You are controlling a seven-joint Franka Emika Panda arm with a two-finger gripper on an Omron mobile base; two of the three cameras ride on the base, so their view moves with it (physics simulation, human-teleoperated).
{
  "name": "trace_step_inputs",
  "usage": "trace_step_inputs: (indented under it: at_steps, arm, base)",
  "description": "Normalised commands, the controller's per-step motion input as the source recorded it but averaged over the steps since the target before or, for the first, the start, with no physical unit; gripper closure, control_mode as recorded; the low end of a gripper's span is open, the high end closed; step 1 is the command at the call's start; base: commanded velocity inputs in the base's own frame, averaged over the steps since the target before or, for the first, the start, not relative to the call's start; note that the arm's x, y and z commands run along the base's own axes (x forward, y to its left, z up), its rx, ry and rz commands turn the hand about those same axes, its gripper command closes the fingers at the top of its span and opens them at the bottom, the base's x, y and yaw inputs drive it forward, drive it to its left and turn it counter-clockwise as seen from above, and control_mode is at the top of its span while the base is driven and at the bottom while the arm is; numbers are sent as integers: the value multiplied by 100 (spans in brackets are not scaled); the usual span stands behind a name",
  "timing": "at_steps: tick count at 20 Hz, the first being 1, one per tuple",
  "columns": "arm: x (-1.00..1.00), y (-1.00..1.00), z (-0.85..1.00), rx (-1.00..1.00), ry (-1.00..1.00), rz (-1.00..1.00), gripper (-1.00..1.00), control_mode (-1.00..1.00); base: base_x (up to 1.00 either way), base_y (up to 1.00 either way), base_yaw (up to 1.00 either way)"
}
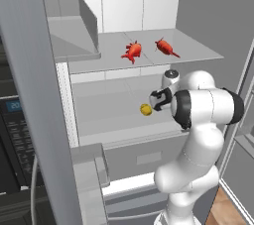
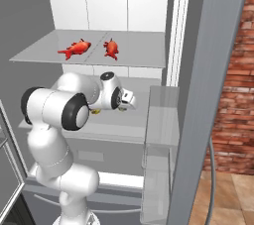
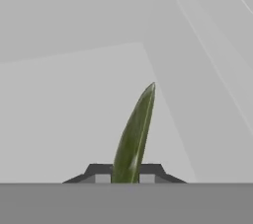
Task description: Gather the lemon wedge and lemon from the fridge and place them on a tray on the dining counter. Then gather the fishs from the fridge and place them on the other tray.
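My gripper reaches into the open fridge over the middle shelf. It is shut on the lemon wedge, a small yellow piece at its tip. In the hand view the lemon wedge stands edge-on as a thin olive-yellow sliver, and the fingertips of the gripper press it from both sides. Two red-orange fish lie on the shelf above, also seen as fish in the right base view. The lemon is on the shelf by the gripper; both trays and the dining counter are out of view.
The open fridge door stands close on the left, with its bins jutting inward. From the right, the other door and its bins sit beside my arm. A brick wall lies beyond. The upper shelf overhangs my wrist.
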Motion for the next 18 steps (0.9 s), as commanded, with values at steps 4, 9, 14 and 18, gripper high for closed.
trace_step_inputs:
  at_steps: [4,9,14,18]
  arm:
    - [-56,0,1,0,-12,-2,100,-100]
    - [-80,-4,28,0,-15,-5,100,-100]
    - [-74,-9,71,0,-8,-2,100,-100]
    - [-75,-10,85,0,-1,0,100,-100]
  base:
    - [0,0,0]
    - [0,0,0]
    - [0,0,0]
    - [0,0,0]
